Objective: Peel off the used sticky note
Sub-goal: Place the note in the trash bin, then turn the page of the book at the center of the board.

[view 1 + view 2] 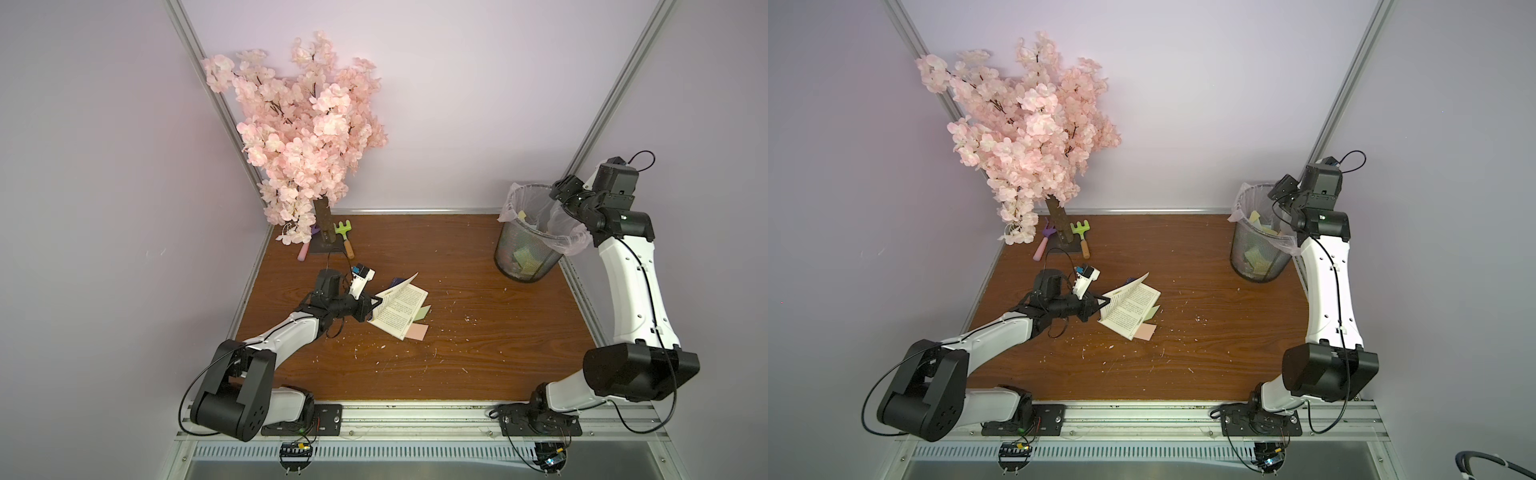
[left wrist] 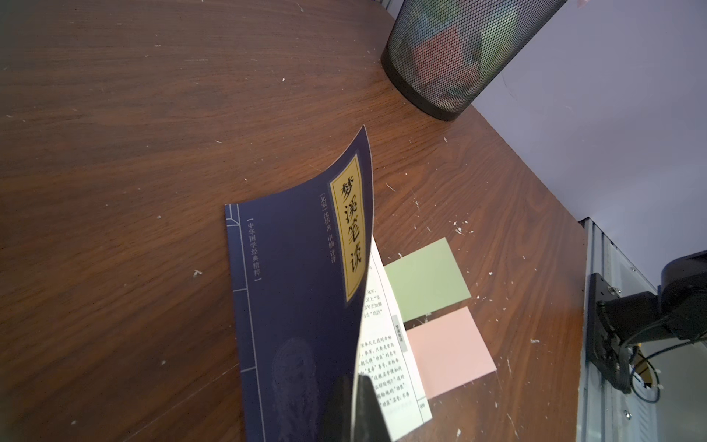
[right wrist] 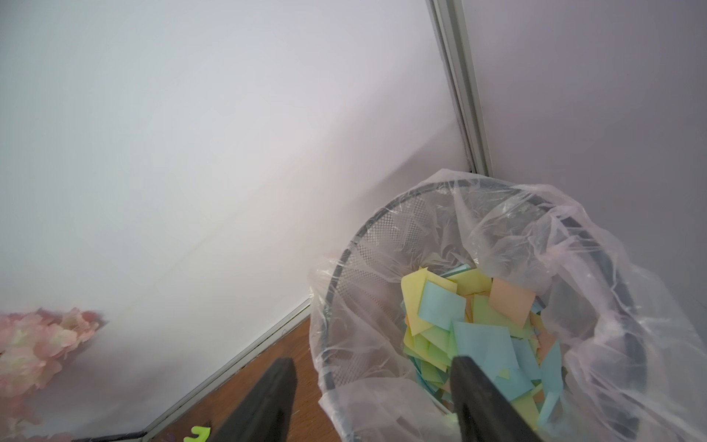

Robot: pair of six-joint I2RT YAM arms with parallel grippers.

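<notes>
Plainly two sticky notes (image 2: 426, 279), one book (image 2: 298, 306).

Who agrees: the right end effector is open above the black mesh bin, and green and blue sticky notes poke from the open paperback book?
Not blue: the left wrist view shows a green sticky note and a pink sticky note poking from the open paperback book. The right end effector is open above the black mesh bin.

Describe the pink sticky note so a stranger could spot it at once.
On the brown table lies an open book, pinched by the left gripper. Two sticky notes poke from its page edge; the pink sticky note is nearer the robot's base than the green note.
</notes>
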